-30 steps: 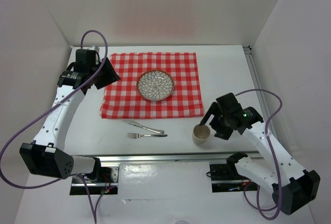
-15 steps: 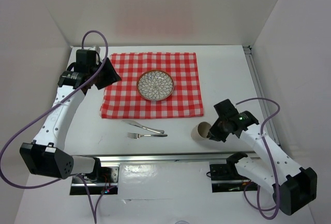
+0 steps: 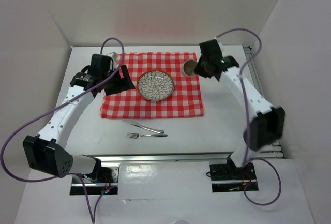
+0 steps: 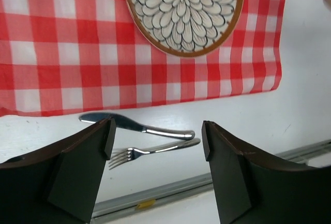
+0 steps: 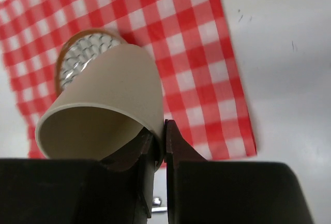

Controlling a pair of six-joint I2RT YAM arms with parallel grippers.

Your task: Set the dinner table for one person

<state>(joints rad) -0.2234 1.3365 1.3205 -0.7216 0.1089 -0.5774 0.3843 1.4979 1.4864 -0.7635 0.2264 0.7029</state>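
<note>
The dinner table (image 3: 227, 115) is white, with a red-and-white checked cloth (image 3: 150, 105) laid on it. A patterned plate (image 3: 155, 85) sits on the cloth. In front of the cloth, a knife (image 3: 145, 127) and a fork (image 3: 147, 135) lie on bare table. My right gripper (image 3: 199, 68) is shut on the rim wall of a beige cup (image 3: 189, 68), one finger inside it, and holds it tilted above the cloth's far right corner. The right wrist view shows the cup (image 5: 103, 110) pinched in the right gripper (image 5: 163, 136). My left gripper (image 3: 124, 79) hovers open and empty over the cloth's left edge.
A metal rail (image 3: 176, 157) runs along the near edge by the arm bases, and another rail (image 3: 256, 79) follows the right side. White walls enclose the table on three sides. Purple cables loop off both arms.
The right gripper shut on the cup near the front right and carried it to the cloth's far right corner. The left gripper moved right over the cloth's edge and opened wider.
</note>
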